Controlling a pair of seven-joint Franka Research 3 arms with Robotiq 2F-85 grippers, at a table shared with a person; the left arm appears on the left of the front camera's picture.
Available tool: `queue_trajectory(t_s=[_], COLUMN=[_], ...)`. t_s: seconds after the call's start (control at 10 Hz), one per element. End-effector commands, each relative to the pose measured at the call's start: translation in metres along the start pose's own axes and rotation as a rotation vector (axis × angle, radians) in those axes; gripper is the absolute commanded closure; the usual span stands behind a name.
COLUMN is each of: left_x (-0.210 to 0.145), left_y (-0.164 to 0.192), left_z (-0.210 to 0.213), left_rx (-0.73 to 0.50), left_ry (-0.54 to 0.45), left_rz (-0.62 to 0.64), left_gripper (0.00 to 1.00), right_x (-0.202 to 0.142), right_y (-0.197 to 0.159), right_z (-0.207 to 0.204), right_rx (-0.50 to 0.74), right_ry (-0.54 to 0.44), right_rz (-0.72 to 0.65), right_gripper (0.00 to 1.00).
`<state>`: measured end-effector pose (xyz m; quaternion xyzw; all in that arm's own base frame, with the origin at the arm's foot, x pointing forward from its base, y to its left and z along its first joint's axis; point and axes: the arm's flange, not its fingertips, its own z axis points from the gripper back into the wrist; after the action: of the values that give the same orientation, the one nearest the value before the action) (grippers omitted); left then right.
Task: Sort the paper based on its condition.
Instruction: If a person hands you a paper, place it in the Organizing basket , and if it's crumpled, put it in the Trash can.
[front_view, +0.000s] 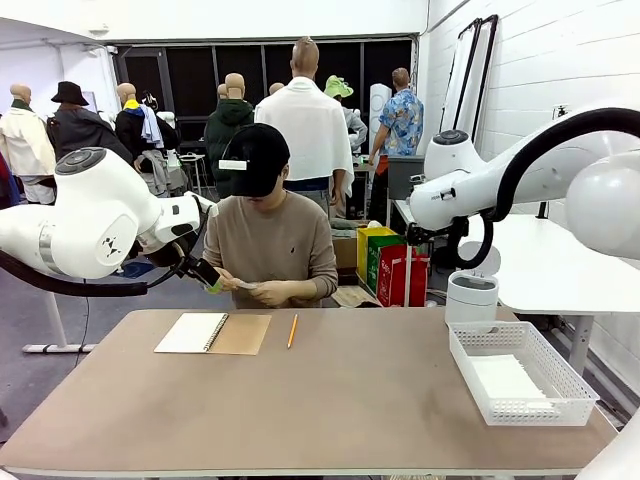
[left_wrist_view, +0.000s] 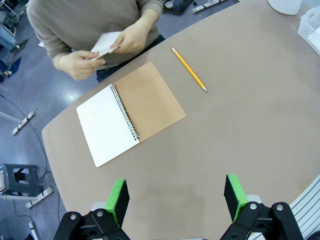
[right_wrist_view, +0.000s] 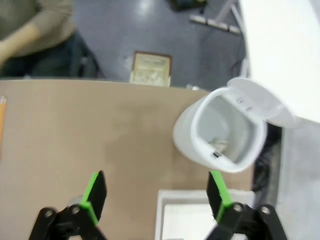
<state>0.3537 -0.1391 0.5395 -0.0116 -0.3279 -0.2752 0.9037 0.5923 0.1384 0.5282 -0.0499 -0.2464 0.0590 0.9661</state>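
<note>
Green-padded fingers (left_wrist_view: 118, 199) of the left gripper (left_wrist_view: 176, 197) are standing wide apart over bare table (left_wrist_view: 240, 125) near its left edge, holding nothing and touching nothing. Well beyond them, past the far edge, the person's hands (left_wrist_view: 107, 50) are holding a folded white paper (left_wrist_view: 106, 42) in the air, far from either set of jaws. Between that paper and the left jaws, a notebook (left_wrist_view: 131, 112) is lying open on the table toward the far left, with a pencil (left_wrist_view: 189, 75) just beside it toward the middle. More paper (front_view: 507, 380) is lying flat in the white basket (front_view: 520, 375) at the right edge. Above that side, the right gripper (right_wrist_view: 156, 195) is hanging with its jaws spread wide and empty, the basket's rim directly below them and a white bin (right_wrist_view: 222, 131) with its lid flipped up sitting just past the basket at the far right corner.
</note>
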Motion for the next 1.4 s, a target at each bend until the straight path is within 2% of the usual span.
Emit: queue_trajectory(t_s=[0.0,0.3,0.5,0.6,0.9,1.0,1.3], left_x=[-0.001,-0.001,-0.001,-0.001,-0.001,-0.001,-0.001], left_y=[0.001,0.001,0.001,0.001,0.001,0.001,0.001], left_z=[0.0,0.0,0.0,0.0,0.0,0.0,0.0], left_rx=[-0.002,-0.002,-0.002,-0.002,-0.002,-0.002,-0.002], left_ry=[0.0,0.0,0.0,0.0,0.0,0.0,0.0], left_rz=[0.001,0.001,0.001,0.001,0.001,0.001,0.001], left_gripper=[0.0,0.0,0.0,0.0,0.0,0.0,0.0], right_x=[-0.039,-0.079,-0.075,-0.075,-0.075,-0.076,-0.109], right_y=[0.007,0.028,0.03,0.042,0.042,0.041,0.045], right_z=[0.022,0.04,0.034,0.043,0.043,0.042,0.072], right_rx=[0.103,0.183,0.222,0.161,0.161,0.18,0.251], right_ry=[0.001,-0.023,-0.005,-0.006,-0.006,-0.004,-0.066], right_rz=[0.157,0.315,0.362,0.314,0.314,0.333,0.297], right_gripper=[0.0,0.0,0.0,0.0,0.0,0.0,0.0])
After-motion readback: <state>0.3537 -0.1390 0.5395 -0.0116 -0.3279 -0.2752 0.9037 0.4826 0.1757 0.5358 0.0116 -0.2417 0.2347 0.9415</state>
